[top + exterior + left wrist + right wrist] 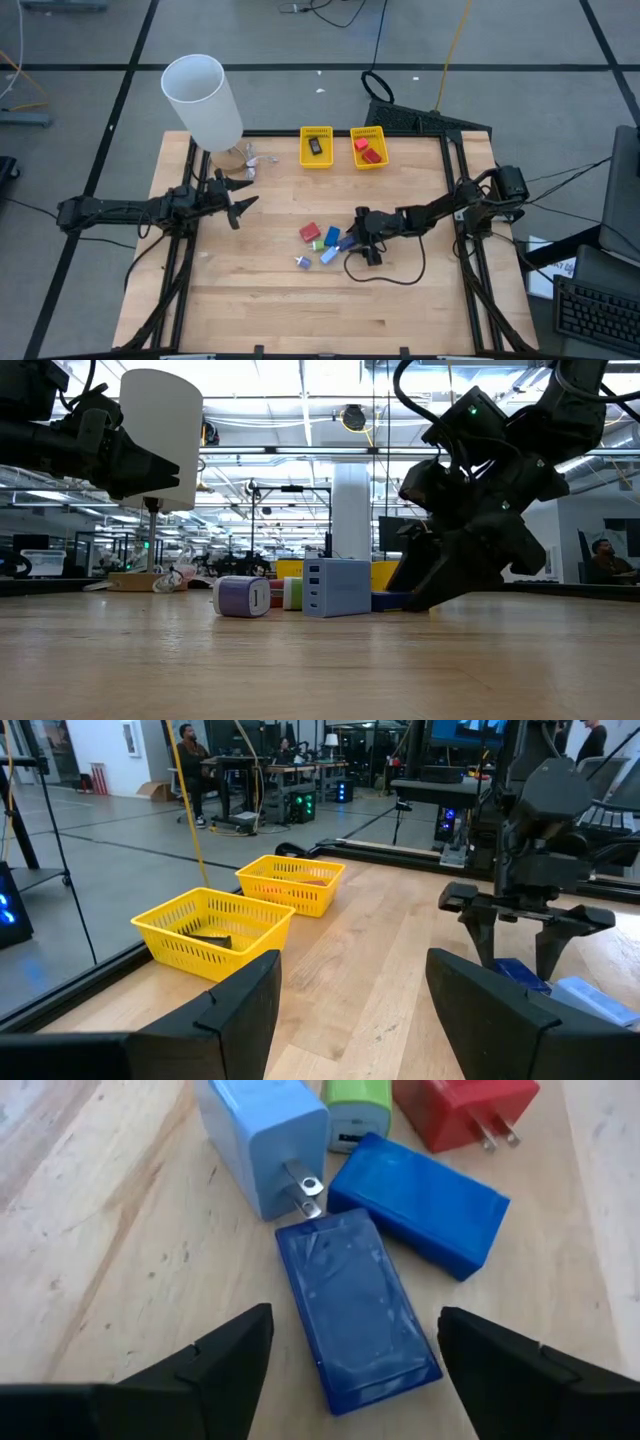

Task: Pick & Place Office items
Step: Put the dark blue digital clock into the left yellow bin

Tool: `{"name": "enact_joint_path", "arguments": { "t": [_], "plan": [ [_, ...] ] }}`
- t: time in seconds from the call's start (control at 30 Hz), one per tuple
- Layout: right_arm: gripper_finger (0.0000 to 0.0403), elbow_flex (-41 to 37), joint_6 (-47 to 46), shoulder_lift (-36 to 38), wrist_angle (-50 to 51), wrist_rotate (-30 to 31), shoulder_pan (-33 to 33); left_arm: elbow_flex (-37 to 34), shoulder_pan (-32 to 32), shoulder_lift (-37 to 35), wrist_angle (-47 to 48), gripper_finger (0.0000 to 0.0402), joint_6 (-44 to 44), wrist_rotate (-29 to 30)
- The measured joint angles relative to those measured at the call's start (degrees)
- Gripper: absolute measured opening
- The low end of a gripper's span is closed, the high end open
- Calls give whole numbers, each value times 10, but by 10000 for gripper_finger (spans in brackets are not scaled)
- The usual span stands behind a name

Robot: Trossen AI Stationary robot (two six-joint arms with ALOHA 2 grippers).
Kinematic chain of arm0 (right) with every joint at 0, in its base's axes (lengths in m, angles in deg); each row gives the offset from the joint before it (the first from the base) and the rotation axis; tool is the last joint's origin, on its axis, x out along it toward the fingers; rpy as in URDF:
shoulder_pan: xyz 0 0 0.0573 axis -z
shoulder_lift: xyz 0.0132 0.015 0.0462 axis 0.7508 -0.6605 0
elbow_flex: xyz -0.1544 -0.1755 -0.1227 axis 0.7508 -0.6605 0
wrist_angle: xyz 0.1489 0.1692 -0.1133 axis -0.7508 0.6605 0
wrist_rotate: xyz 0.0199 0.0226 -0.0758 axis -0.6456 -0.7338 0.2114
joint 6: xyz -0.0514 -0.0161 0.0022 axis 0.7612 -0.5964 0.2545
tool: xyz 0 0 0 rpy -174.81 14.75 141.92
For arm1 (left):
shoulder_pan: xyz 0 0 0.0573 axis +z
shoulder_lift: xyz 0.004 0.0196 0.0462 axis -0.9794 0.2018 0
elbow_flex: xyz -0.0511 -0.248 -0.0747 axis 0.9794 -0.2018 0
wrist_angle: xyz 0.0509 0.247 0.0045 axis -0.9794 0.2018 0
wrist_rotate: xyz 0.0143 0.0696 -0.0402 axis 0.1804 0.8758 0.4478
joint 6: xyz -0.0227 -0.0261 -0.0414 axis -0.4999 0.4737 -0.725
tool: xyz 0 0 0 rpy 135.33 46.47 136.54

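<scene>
With three items already in the far baskets [316, 158], the right gripper [355, 1342] hangs spread over a dark blue block [356, 1306], several items [322, 244] still unsorted.

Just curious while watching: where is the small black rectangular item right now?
Seen from above, the small black rectangular item lies inside the left one of the two yellow mesh baskets at the table's far edge, beside the basket holding red pieces.

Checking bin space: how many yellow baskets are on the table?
2. Both sit side by side at the table's far edge: the left basket holds a black item, the right basket holds red items.
</scene>
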Motion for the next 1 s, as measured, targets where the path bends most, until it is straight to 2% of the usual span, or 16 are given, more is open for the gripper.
{"name": "enact_joint_path", "arguments": {
  "t": [0.17, 0.77, 1.0],
  "plan": [
    [246, 0, -29, 0, 6, -32, 0, 0, 0, 0, 0, 253, 0, 0],
    [159, -1, -39, 0, 8, -35, 0, 0, 0, 0, 0, 253, 0, 0],
    [165, -1, -39, 0, 8, -35, 0, 0, 0, 0, 0, 253, 0, 0]
  ]
}}
